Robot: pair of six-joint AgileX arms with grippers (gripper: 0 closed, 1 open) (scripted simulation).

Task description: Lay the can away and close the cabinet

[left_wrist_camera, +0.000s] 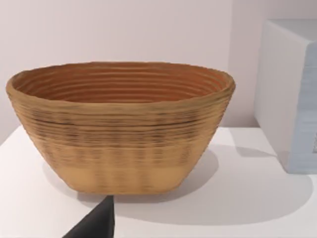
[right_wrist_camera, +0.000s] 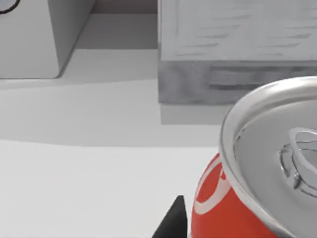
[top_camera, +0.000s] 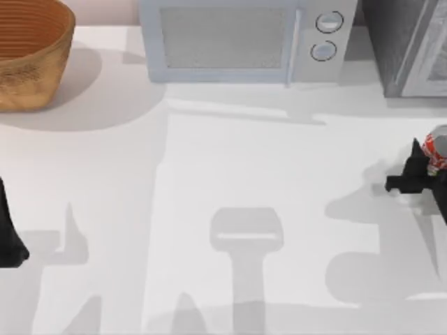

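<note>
The can [top_camera: 437, 148], red and white with a silver lid, is at the table's right edge, and my right gripper [top_camera: 427, 166] is shut on it. In the right wrist view the can [right_wrist_camera: 233, 208] looms close, with one dark fingertip [right_wrist_camera: 172, 224] beside its red wall. The cabinet [top_camera: 399, 49], dark grey and speckled with a pale framed panel, stands at the back right, beyond the can. It also appears in the right wrist view as the cabinet [right_wrist_camera: 233, 79]; whether its door stands open I cannot tell. My left gripper [top_camera: 10, 241] is parked open at the left edge.
A light grey microwave [top_camera: 237, 38] with two round knobs stands at the back centre, left of the cabinet. A woven basket [top_camera: 28, 56] sits at the back left, directly ahead in the left wrist view as the basket [left_wrist_camera: 119, 129].
</note>
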